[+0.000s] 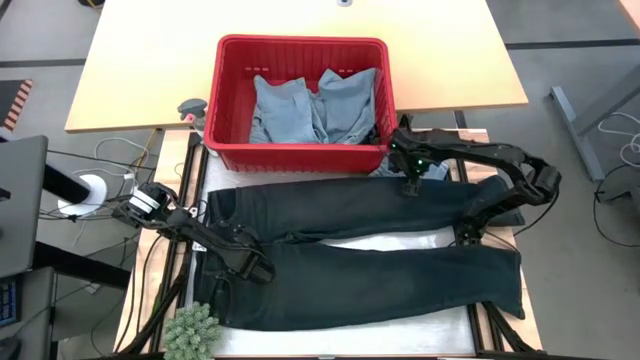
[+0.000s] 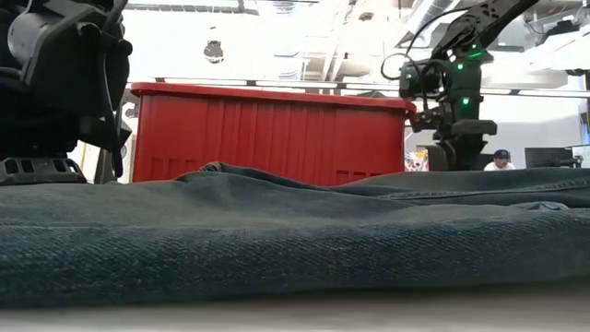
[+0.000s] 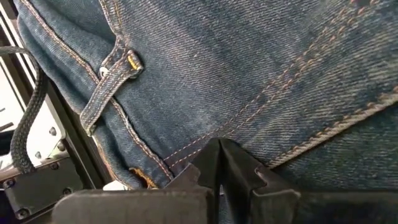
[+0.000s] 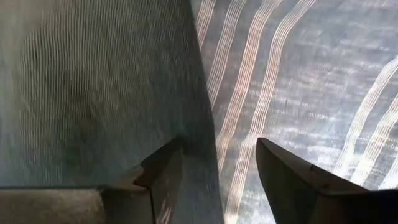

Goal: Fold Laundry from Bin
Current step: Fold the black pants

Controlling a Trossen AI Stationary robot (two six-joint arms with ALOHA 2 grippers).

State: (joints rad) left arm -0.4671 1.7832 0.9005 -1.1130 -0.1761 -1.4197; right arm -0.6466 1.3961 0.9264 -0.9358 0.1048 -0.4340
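The bin (image 1: 300,150) is bright red with a slotted lattice wall. Inside it lie light blue garments (image 1: 315,105) — plain and faded. Across the pale white counter (image 1: 400,243) spread dark navy jeans (image 1: 370,275), their seams stitched in orange-tan thread. Under the right end effector (image 4: 214,165) a grey-blue cloth (image 4: 298,74) carries pale stripes in bundles — beside darker denim. A green spiky plant (image 1: 190,332) sits at the corner.

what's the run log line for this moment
jeans spread flat on table | left gripper shut on jeans waist | right gripper open over upper leg edge | bin holds blue garments
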